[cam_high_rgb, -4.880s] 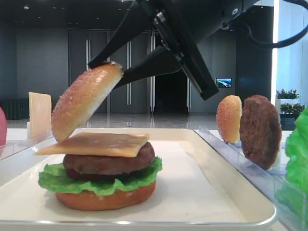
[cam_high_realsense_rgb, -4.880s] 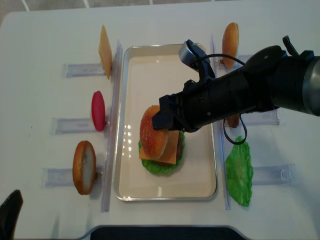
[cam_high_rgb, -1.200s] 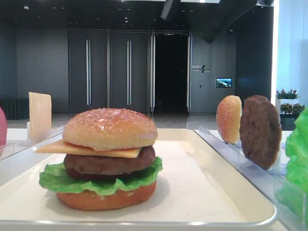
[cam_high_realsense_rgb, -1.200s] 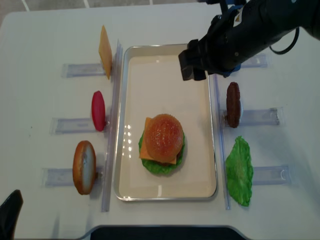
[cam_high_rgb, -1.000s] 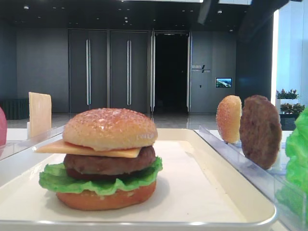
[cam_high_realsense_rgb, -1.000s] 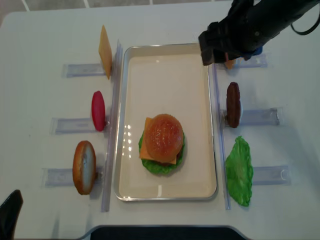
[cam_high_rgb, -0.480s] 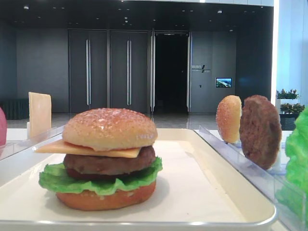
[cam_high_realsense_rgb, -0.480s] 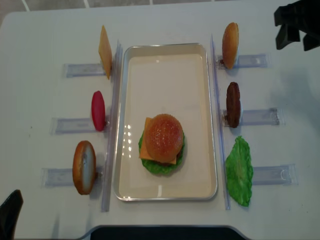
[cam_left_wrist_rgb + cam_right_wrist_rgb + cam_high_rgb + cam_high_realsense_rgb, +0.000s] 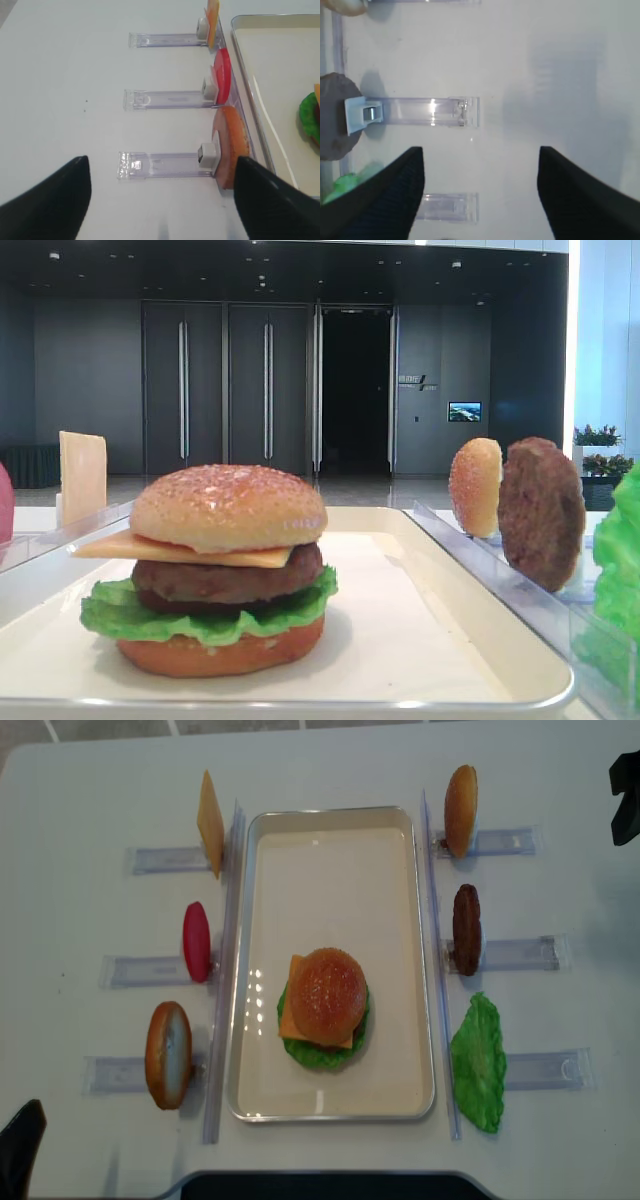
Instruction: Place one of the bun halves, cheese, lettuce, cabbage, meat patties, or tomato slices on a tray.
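On the white tray [image 9: 330, 840] stands a stacked burger: a seeded bun half [image 9: 326, 995] [image 9: 228, 507] on top of cheese [image 9: 170, 550], a meat patty [image 9: 225, 580], lettuce [image 9: 200, 620] and a bottom bun [image 9: 220, 652]. My right gripper [image 9: 481, 150] is open and empty over bare table right of the racks, far from the tray. Only its dark tip shows at the overhead view's right edge. My left gripper [image 9: 162, 160] hangs open and empty over the table left of the tray.
Clear racks flank the tray. On the right stand a second bun half [image 9: 460, 797], a patty [image 9: 466, 929] and a lettuce leaf [image 9: 478, 1063]. On the left stand a cheese slice [image 9: 210, 823], a red tomato slice [image 9: 196, 941] and an orange-brown bun [image 9: 168, 1054].
The right arm, which earlier held the bun half over the stack, has let it go onto the cheese and drawn back up and right, over the bare table right of the racks. The left arm stayed still.
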You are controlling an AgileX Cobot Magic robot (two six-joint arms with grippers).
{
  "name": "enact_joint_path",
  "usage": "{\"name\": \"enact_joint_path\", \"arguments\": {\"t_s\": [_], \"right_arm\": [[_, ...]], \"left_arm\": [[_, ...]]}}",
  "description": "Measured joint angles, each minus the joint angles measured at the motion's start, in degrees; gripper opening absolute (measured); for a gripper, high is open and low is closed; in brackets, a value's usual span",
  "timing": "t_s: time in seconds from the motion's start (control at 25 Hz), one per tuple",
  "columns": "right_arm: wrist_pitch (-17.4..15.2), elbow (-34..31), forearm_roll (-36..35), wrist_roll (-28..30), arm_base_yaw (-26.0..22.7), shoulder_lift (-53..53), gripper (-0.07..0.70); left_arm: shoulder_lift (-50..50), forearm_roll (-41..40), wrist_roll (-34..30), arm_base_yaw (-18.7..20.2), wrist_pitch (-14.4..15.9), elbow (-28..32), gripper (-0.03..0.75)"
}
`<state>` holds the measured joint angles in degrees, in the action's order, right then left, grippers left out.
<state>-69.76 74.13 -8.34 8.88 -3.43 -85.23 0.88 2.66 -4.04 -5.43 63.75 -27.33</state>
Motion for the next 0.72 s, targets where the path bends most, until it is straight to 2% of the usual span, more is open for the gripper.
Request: {"name": "enact_joint_path", "arguments": {"t_s": [0.36, 0.72], "right_arm": [[-0.2, -14.9, -0.3, 0.2, 0.0, 20.3, 0.489], [-0.3, -26.4, -0.3, -0.9, 0.0, 44.3, 0.489]], "left_arm": [[0.0, 0.0, 0.0, 0.0, 0.0, 0.0, 0.695], [0.0, 0.0, 0.1, 0.0, 0.0, 0.0, 0.695]]}}
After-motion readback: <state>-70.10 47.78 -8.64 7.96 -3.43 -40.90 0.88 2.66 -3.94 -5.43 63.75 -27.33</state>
